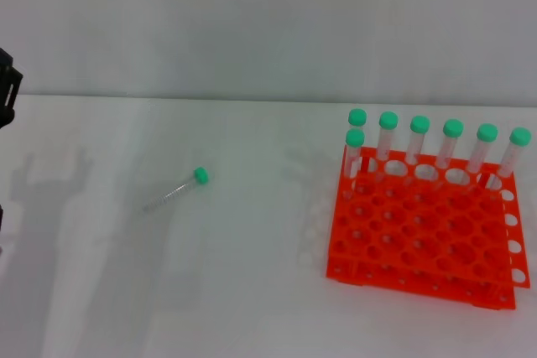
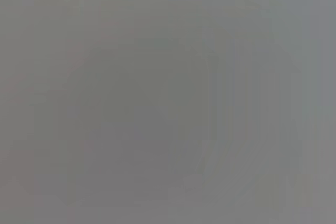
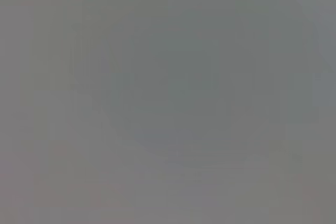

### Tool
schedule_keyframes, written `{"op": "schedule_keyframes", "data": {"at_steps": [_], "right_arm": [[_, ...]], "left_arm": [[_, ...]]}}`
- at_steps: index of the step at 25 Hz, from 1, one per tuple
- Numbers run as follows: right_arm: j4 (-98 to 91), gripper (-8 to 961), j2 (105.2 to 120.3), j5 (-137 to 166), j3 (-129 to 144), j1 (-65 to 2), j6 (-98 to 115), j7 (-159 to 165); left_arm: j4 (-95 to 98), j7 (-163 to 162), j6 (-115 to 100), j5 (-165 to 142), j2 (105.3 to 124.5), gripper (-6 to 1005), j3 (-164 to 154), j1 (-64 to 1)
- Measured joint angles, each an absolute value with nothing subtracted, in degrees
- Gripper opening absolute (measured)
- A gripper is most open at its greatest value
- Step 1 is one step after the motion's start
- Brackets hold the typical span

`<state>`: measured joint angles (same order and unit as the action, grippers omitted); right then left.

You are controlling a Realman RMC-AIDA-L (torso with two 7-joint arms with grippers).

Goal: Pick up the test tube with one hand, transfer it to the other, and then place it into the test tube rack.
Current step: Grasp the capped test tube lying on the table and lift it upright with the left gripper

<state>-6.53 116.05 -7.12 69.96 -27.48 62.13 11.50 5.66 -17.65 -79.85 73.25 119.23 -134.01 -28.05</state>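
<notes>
Tube (image 1: 177, 190) lies flat on desk (image 1: 252, 291), left of centre, well apart from rack (image 1: 424, 236). Long axis diagonal: green cap toward far right, clear end toward near left.

L hand (image 1: 7, 90): only black part at left edge of head view; nearer tube than R. Fingers apart. R hand not in view. Both wrist views blank grey (no info).

Judgement: L arm suited for pickup, reach rightward, grip across axis.

Rack upright on right; 7 capped tubes (image 1: 419, 136) in far rows, six along back, one ahead at left. Remaining holes empty.
</notes>
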Motion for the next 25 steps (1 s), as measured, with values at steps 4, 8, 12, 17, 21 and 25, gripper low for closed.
{"op": "schedule_keyframes", "data": {"at_steps": [4, 8, 12, 17, 21, 25], "right_arm": [[-6.8, 860, 115.95, -7.1, 70.1, -28.1, 62.5, 11.4], [-6.6, 860, 116.04, -7.1, 70.1, -28.2, 62.4, 11.3], [-6.8, 860, 116.09, -7.1, 70.3, -28.1, 63.1, 11.4], [-6.4, 860, 116.14, -7.1, 70.4, -28.2, 63.0, 11.4], [-6.2, 860, 116.19, -7.1, 70.2, -28.0, 62.9, 11.4], [-6.4, 860, 116.08, -7.1, 70.2, -27.8, 63.3, 11.2]], "left_arm": [[5.6, -15.4, -80.2, 73.5, 119.29, 893, -133.7, -27.6], [5.8, -13.9, -79.8, 73.6, 119.43, 893, -133.7, -26.7], [6.3, -17.6, -79.7, 73.9, 119.44, 892, -133.5, -25.5], [5.9, -20.9, -79.0, 73.2, 119.34, 892, -133.5, -24.2], [5.9, -21.3, -78.6, 73.7, 119.30, 891, -131.5, -23.3], [5.9, -22.2, -78.6, 73.0, 119.23, 890, -131.6, -22.6]]}}
